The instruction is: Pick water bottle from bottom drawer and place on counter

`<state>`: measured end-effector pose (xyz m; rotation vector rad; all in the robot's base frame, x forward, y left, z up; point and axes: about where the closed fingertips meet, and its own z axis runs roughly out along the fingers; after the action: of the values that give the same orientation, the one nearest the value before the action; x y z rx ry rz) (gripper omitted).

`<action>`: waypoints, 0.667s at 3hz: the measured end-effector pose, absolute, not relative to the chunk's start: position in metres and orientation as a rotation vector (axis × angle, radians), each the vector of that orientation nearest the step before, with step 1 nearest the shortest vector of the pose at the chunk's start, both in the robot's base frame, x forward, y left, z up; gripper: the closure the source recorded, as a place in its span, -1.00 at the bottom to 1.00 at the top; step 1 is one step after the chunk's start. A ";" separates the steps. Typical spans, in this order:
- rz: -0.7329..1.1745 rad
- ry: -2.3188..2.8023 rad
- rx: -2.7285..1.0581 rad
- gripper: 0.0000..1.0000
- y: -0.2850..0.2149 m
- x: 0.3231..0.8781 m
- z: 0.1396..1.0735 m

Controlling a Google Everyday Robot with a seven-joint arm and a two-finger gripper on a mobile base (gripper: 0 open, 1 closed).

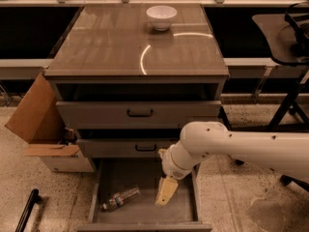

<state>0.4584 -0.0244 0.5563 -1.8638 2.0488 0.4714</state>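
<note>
The water bottle (120, 198) lies on its side on the floor of the open bottom drawer (145, 216), at its front left, cap toward the left. My gripper (165, 192) hangs from the white arm over the middle of the drawer, a little right of the bottle and apart from it. The glossy counter (120, 47) tops the cabinet above, with a curved light streak.
A white bowl (161, 17) stands at the back of the counter. Two upper drawers with black handles (140, 113) stick out slightly. An open cardboard box (43, 129) sits left of the cabinet. A dark side table and chair legs (289, 81) are at the right.
</note>
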 end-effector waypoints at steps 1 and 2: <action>0.592 1.989 -1.890 -1.00 0.016 0.454 0.521; 0.592 1.989 -1.890 -1.00 0.016 0.454 0.521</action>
<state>0.4535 0.0162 0.5205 -1.8904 1.9889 0.5922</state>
